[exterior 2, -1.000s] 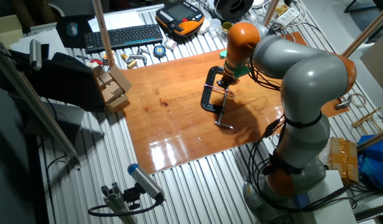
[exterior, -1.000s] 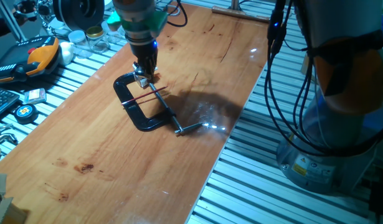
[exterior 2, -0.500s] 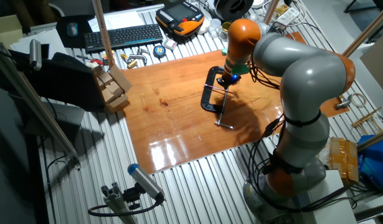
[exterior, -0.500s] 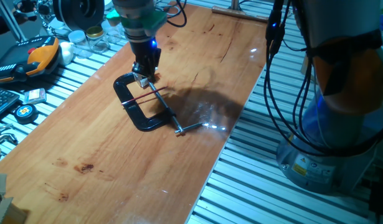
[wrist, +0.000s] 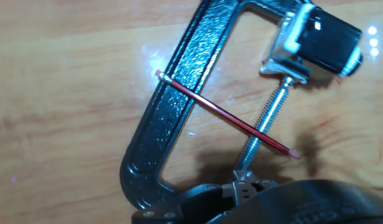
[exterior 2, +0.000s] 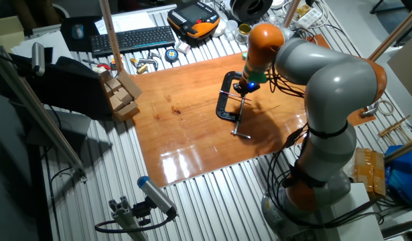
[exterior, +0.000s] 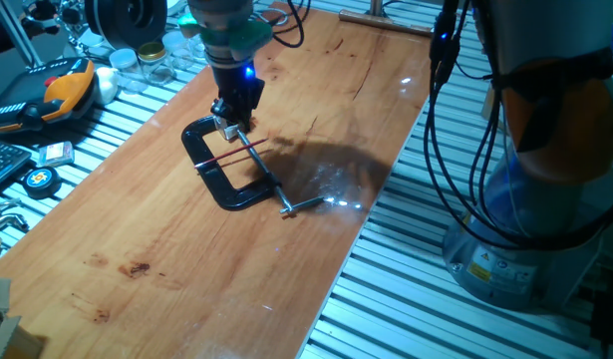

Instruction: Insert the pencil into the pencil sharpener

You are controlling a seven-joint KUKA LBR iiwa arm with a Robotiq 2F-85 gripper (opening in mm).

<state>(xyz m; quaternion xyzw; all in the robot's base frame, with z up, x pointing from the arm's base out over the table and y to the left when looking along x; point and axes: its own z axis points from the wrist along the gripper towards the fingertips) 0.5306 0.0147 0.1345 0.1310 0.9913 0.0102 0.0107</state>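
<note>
The thin red pencil (wrist: 225, 115) lies across the black C-clamp (wrist: 172, 106) and its steel screw rod (wrist: 266, 121), dark tip toward the lower right of the hand view. The small silver-and-black pencil sharpener (wrist: 312, 40) sits gripped in the clamp's mouth at the end of the screw. In one fixed view my gripper (exterior: 232, 117) hovers just above the sharpener (exterior: 226, 129), with the pencil (exterior: 234, 156) lying free a little in front of it. My fingers do not show clearly, so I cannot tell whether they are open. The gripper also shows in the other fixed view (exterior 2: 244, 86).
The clamp's handle bar (exterior: 301, 205) sticks out toward the table's right edge. Off the wooden board's left side lie an orange-black tool (exterior: 67, 88), jars (exterior: 152, 60) and a tape measure (exterior: 41, 179). Brown boxes stand at the board's near left corner, and a keyboard (exterior 2: 132, 39) lies off its left side.
My hand has turned a little but stayed in about the same place. The pencil, clamp and sharpener have not moved.
</note>
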